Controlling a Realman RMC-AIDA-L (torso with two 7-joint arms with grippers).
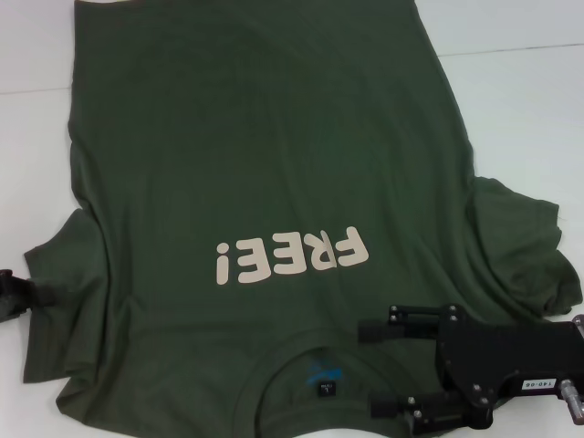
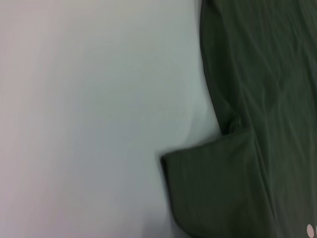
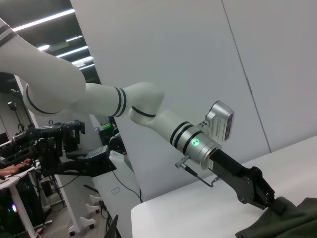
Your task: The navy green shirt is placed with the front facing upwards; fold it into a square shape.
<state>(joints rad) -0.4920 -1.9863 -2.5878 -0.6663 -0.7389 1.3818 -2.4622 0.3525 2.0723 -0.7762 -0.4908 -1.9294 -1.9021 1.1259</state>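
The dark green shirt point(image 1: 255, 164) lies spread on the white table point(image 1: 520, 109), front up, with its cream "FREE!" lettering point(image 1: 292, 255) upside down to me. Its collar point(image 1: 274, 370) and small neck label point(image 1: 327, 389) are nearest me. My right gripper point(image 1: 370, 365) hovers open just right of the collar, with both fingers point(image 1: 411, 317) pointing left. My left gripper point(image 1: 11, 297) sits at the table's left edge against the left sleeve point(image 2: 213, 193). In the right wrist view the left gripper point(image 3: 270, 198) meets the shirt's bunched fabric point(image 3: 292, 220).
The right sleeve point(image 1: 534, 242) lies rumpled just beyond my right gripper. Bare white table point(image 2: 89, 109) lies left of the shirt and at the far right. In the right wrist view, a white wall stands behind the table, with lab stands and cables at the picture's left.
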